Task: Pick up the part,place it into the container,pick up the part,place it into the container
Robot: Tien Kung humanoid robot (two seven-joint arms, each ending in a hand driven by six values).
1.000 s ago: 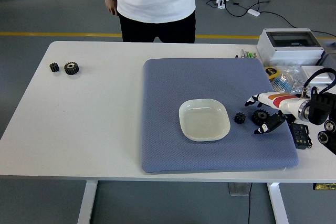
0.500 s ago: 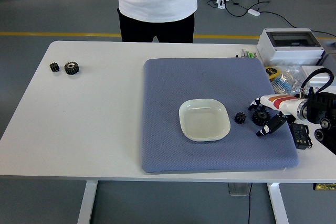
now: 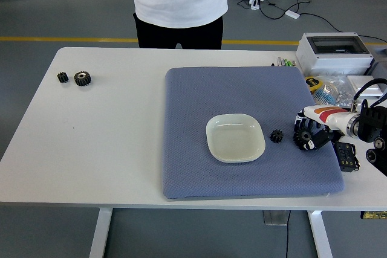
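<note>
- Where the right hand (image 3: 313, 132) reaches in from the right edge, its fingers are curled around a large black gear (image 3: 303, 134), which is partly covered by them; teeth and the hub hole show on the gear's left side, its face turned toward the camera.
- Only the forearm and wrist of the right arm are in view; the left arm does not appear.
- A small black gear (image 3: 277, 136) lies flat on the blue mat (image 3: 199, 101), its round face up, between the white container (image 3: 235, 138) and the held gear, just beside the container's right rim and apart from the hand.
- Being round, the small gear shows no long axis.
- The container sits on the mat, close to its middle.
- Two more gears (image 3: 75, 78), one small and one larger, rest side by side on the white table (image 3: 103, 143) near its far left corner, well apart from the mat.
- A grey box (image 3: 334, 52) and a clutter of cables and small parts sit at the table's far right.
- A person (image 3: 179, 4) in a white top stands at the far side, cut off at the chest; the floor is grey with a yellow line.
</note>
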